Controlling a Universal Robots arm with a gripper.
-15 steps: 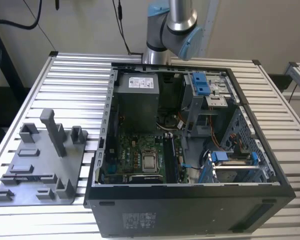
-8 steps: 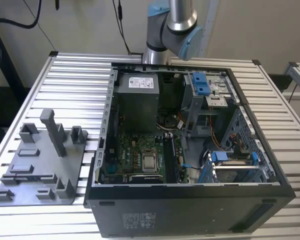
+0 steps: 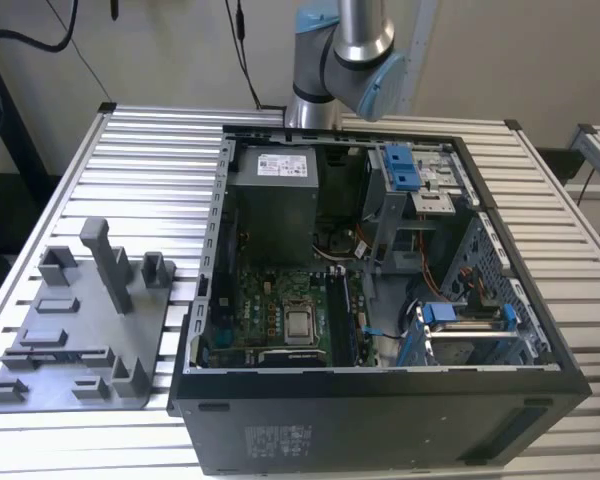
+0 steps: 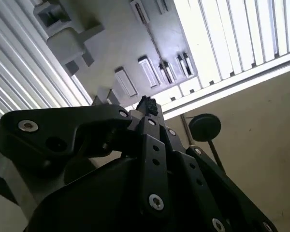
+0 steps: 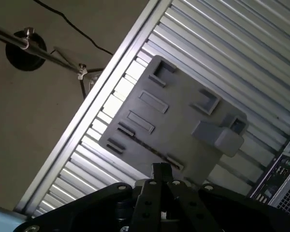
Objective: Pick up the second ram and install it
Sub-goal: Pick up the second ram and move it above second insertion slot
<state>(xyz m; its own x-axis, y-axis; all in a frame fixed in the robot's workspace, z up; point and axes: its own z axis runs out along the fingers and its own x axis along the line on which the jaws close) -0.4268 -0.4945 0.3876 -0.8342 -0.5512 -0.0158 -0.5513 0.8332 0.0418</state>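
Both jaws of the gripper (image 5: 160, 170) are sitting closed and empty, hovering above the long slot (image 5: 150, 149) of the grey tray (image 5: 179, 121); whether the second ram is lying there, I cannot tell.

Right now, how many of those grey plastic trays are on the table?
1. The grey tray lies flat on the slatted table, to the exterior view's left of the open computer case. The case may hide part of the table.

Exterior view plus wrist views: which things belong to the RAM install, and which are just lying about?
Job: tool, shut, aimed at the grey tray; open computer case; motherboard.
Lying about: blue drive brackets; power supply; slatted table.
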